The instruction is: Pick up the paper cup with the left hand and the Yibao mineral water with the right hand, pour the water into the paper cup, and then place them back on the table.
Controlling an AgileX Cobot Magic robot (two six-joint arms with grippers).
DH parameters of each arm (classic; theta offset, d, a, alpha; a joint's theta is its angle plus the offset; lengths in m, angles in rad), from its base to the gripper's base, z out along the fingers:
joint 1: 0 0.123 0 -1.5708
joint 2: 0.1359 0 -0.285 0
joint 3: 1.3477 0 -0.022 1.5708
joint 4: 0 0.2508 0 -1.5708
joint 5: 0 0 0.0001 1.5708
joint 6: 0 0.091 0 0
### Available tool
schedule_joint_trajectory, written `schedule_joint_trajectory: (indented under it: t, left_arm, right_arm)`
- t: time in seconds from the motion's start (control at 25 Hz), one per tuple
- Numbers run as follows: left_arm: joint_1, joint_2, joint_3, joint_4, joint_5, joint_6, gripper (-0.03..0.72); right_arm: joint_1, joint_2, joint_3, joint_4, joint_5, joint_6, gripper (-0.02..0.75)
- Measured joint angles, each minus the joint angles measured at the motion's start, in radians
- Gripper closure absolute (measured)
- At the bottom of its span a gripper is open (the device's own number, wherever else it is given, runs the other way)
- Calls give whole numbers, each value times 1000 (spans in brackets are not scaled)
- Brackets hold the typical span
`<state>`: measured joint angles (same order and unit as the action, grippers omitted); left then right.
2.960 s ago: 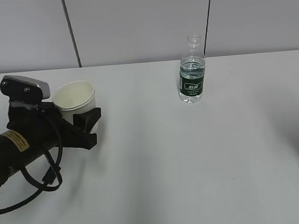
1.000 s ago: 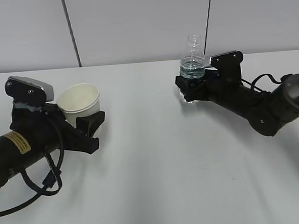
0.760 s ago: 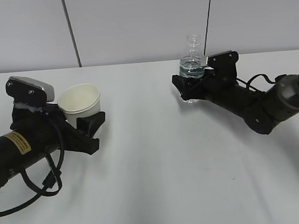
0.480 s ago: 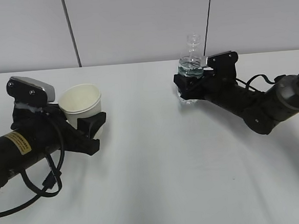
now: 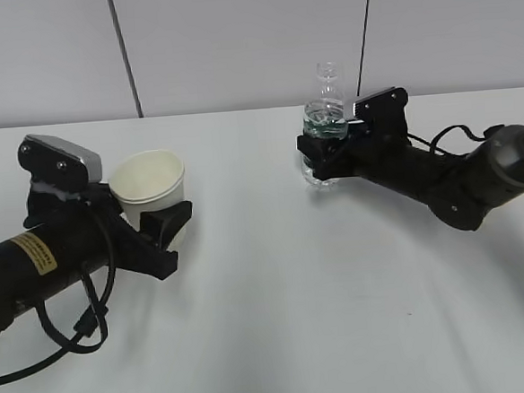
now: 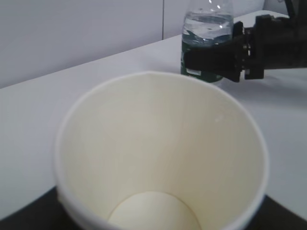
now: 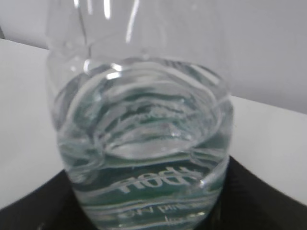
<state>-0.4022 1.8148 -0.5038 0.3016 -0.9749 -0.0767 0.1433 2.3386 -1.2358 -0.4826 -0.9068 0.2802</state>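
Note:
The cream-white paper cup (image 5: 148, 181) is upright between the fingers of my left gripper (image 5: 158, 218), which is shut on its lower wall and holds it a little above the table (image 5: 268, 286). The left wrist view looks into the empty cup (image 6: 158, 158). The Yibao mineral water (image 5: 325, 113), clear with a dark green label, is gripped round the label by my right gripper (image 5: 324, 152) and is nearly upright. Its base is at or just above the table. The right wrist view shows the bottle (image 7: 144, 143) close up, about half full. The left wrist view shows the bottle (image 6: 207, 33) and the right gripper (image 6: 216, 57).
A pale grey panelled wall (image 5: 251, 44) runs behind the table's far edge. The right arm (image 5: 450, 179) and its cable lie low over the right part of the table. The left arm (image 5: 41, 257) with its looping cable covers the left front.
The right arm has come in and closed on the bottle, then shifted it slightly left. The left gripper has moved the cup a little to the right.

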Motion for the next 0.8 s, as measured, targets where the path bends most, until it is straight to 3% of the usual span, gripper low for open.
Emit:
schedule_joint_trajectory:
  t: [0.36, 0.8]
  left_arm:
    - [0, 0, 0, 82, 2, -40, 248]
    - [0, -1, 0, 122, 80, -119, 248]
  right_arm:
    - [72, -100, 0, -114, 15, 2, 269]
    - [199, -106, 0, -155, 20, -86, 269]
